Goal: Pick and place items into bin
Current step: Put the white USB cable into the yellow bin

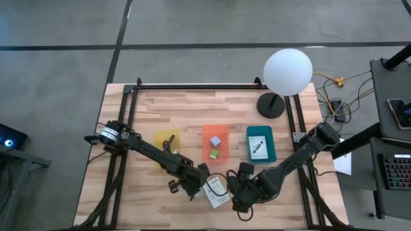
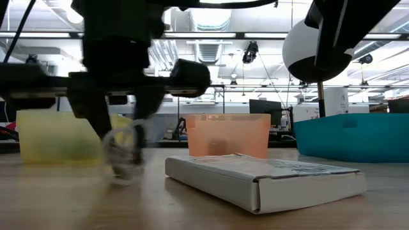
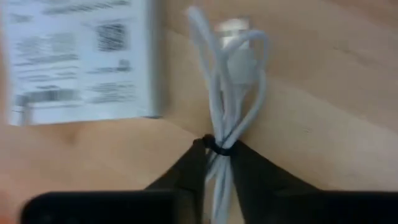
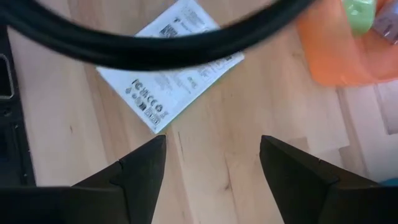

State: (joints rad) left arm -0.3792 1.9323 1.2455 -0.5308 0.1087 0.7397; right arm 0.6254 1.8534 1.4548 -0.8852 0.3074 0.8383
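My left gripper (image 3: 217,163) is shut on a small whitish cable (image 3: 231,81), just left of a flat white printed packet (image 1: 216,191) near the table's front edge; the packet also shows in the left wrist view (image 3: 81,56) and the low view (image 2: 268,176). My right gripper (image 4: 211,162) is open and empty, just right of that packet (image 4: 171,68). An orange bin (image 1: 207,135) holds a lavender cube (image 1: 216,140) and a green cube (image 1: 214,154). A teal bin (image 1: 249,131) holds another white packet (image 1: 258,149). A yellow bin (image 1: 159,136) holds a dark coiled cable (image 1: 170,145). My left gripper pinches the whitish cable between its two fingers at the dark tie around the bundle's middle (image 3: 217,147). The fingers come from above, pointing down. The looped strands and plug end (image 3: 236,37) reach out past the fingertips, close over the wood; the low view shows the bundle (image 2: 124,153) hanging below the fingers.
The three bins stand in a row across the table's middle. A black lamp base (image 1: 271,104) with a white globe (image 1: 288,70) stands at the far right. A black rail frame (image 1: 192,86) runs round the table. Bare wood lies along the front left.
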